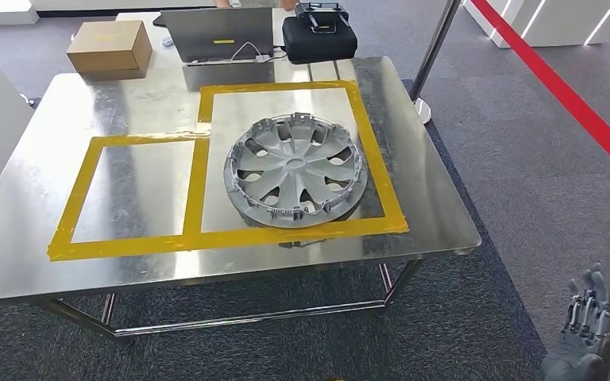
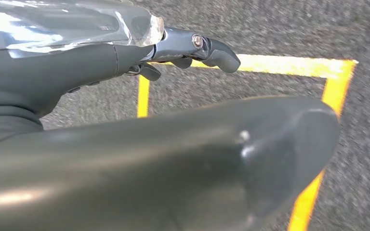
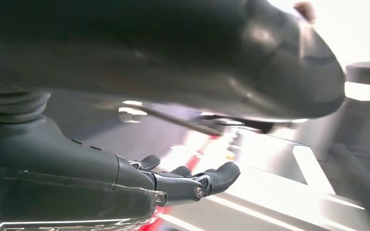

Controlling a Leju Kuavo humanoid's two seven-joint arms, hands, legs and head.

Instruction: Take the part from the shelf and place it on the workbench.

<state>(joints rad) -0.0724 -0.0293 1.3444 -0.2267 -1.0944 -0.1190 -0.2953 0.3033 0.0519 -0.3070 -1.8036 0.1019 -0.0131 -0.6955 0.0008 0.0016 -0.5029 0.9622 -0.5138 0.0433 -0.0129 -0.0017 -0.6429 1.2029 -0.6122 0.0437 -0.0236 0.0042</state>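
the right hand (image 1: pixel 584 333) is seen low at the near right of the head view, beside the workbench and well apart from it, with its dark fingers (image 1: pixel 592 305) spread and nothing held; the right wrist view shows the same loose, empty fingers (image 3: pixel 192 183). the left hand (image 2: pixel 139 62) is seen in the left wrist view above grey carpet marked with yellow floor tape (image 2: pixel 313 192); its fingers (image 2: pixel 212 50) are extended and nothing is gripped, so it too is released.

further out, the round silver-grey plastic wheel cover (image 1: pixel 294 171), the task's part, lies flat on the shiny steel workbench (image 1: pixel 40 246), inside the right-hand square of the yellow tape frame (image 1: pixel 286 230), its near rim just beside the tape's near strip. the placing is judged done.

at the far edge of the workbench a brown cardboard box (image 1: pixel 110 48), a grey laptop (image 1: pixel 216 33) and a black case (image 1: pixel 318 36) are set. a red barrier belt (image 1: pixel 572 99) runs along the right.

the main risk from here is judged to lie in the retreat: if an arm were swung up or the body turned close to the workbench, the near edge could be struck and the light cover jolted across the tape line.
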